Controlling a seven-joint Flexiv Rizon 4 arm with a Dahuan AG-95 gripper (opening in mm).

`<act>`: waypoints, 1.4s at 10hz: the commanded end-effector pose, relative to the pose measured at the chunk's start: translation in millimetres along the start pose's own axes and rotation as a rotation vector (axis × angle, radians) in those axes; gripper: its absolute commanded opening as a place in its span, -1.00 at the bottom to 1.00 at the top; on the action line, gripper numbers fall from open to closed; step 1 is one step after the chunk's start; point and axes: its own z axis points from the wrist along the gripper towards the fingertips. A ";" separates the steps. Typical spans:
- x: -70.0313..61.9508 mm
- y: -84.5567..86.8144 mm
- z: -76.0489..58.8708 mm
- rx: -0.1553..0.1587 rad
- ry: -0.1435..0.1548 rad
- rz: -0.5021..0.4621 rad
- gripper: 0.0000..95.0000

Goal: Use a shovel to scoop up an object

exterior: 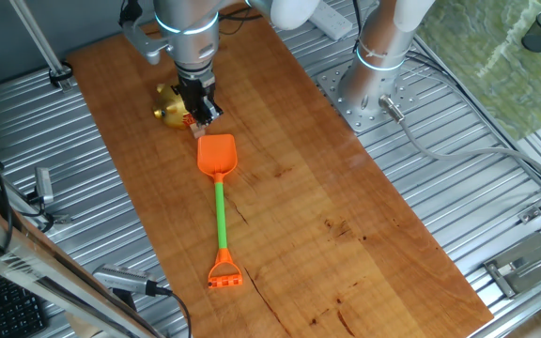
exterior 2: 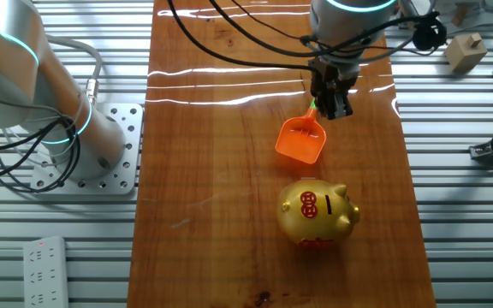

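Note:
The shovel lies flat on the wooden table, with its orange blade (exterior: 217, 155) pointing at the far end, its green shaft (exterior: 221, 214) behind it and its orange loop end (exterior: 224, 274) nearest. The blade also shows in the other fixed view (exterior 2: 301, 139). My gripper (exterior: 201, 109) points down, raised over the blade's tip end, and holds no part of the shovel; it also shows in the other fixed view (exterior 2: 333, 106). Its dark fingers look close together. A tiny tan piece (exterior: 197, 130), likely the object, shows just below the fingertips. I cannot tell whether it is held or on the table.
A shiny gold piggy bank (exterior: 171, 105) with red marks stands just beyond the blade, close beside the gripper; it also shows in the other fixed view (exterior 2: 317, 211). The arm's base (exterior: 374, 89) is bolted to the right of the board. Ribbed metal surrounds the wooden board (exterior: 346, 235).

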 end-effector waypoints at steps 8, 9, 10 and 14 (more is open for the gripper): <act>-43.5 71.1 17.1 -0.003 -0.013 -0.259 -1.00; -46.4 74.7 18.6 -0.006 -0.015 -0.319 -1.00; -50.7 79.0 21.2 -0.004 -0.016 -0.376 -1.00; -79.2 100.2 41.9 -0.010 -0.003 -0.598 -1.00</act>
